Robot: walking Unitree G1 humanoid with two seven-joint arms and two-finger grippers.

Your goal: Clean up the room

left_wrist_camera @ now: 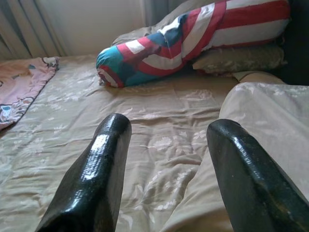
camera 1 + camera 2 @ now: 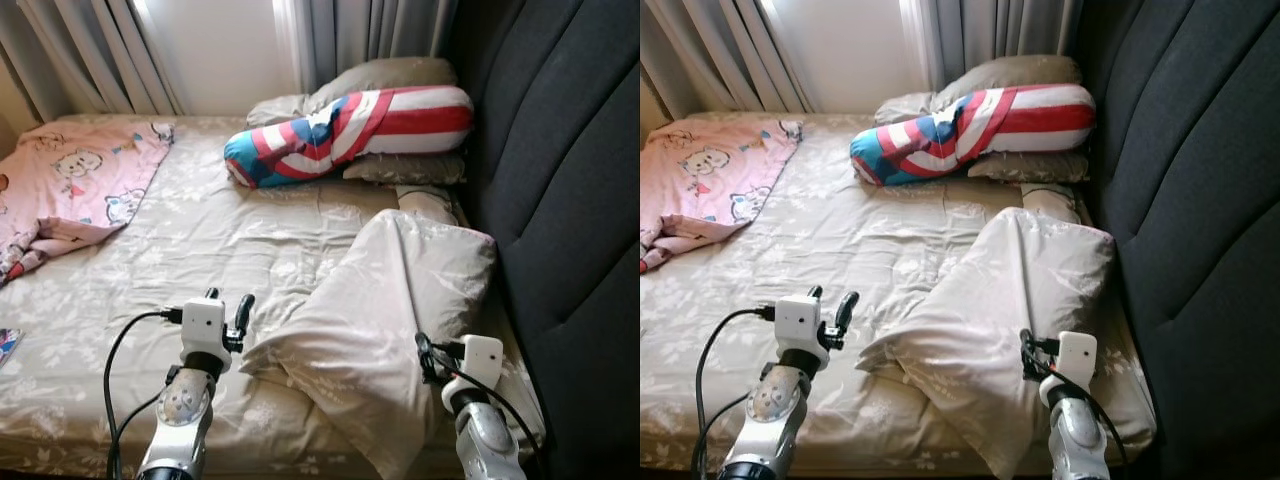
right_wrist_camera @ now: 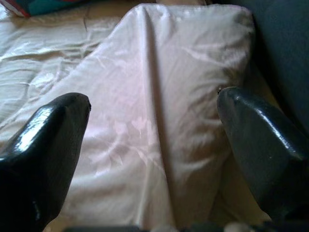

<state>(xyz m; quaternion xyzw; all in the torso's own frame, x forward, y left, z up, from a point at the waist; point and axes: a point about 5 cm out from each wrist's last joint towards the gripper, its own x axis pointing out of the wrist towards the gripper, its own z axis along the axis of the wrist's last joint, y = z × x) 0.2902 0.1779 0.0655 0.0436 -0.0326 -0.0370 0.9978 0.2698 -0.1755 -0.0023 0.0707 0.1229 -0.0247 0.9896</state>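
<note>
Both splayed grippers, left (image 2: pixel 229 305) and right (image 3: pixel 153 126), beside unlabelled beige pillow (image 2: pixel 375 320).

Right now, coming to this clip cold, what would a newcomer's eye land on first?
The red, white and blue striped bolster pillow stands out, lying across the grey pillows at the head of the bed by the dark padded headboard. Nearer, a beige pillow lies rumpled between the open left gripper and open right gripper. A pink cartoon blanket covers the bed's far left.

Daylight from the curtained window (image 2: pixel 215 50) washes the bed (image 2: pixel 200 240) softly; the headboard (image 2: pixel 560 180) stays dim, focus mostly sharp.
</note>
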